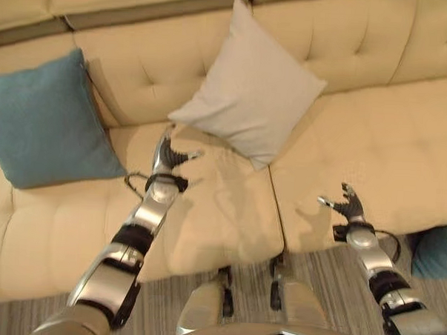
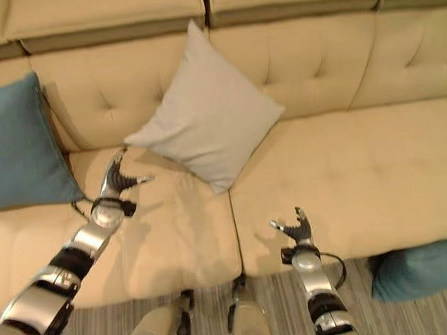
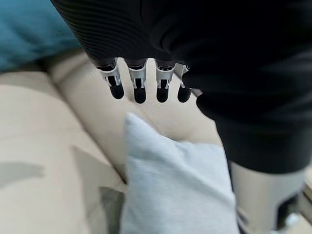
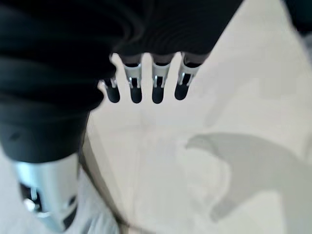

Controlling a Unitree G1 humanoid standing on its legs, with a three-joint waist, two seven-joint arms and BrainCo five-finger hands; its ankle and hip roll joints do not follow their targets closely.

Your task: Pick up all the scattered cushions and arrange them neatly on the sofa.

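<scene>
Both hands hang slack-fingered and empty over the sofa (image 1: 373, 144) seat — left hand (image 1: 167, 156) just below the propped grey cushion (image 1: 248, 102), right hand (image 1: 346, 204) apart — presumably freed for the teal cushion on the floor (image 2: 416, 269), its twin (image 1: 44, 119) already leaning against the backrest.

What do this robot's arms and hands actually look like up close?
Both arms are silver-grey metal with dark bands. The left robot hand and right robot hand have slim silver fingers tipped in black, with a dark ribbed cover over palm and thumb base.
</scene>
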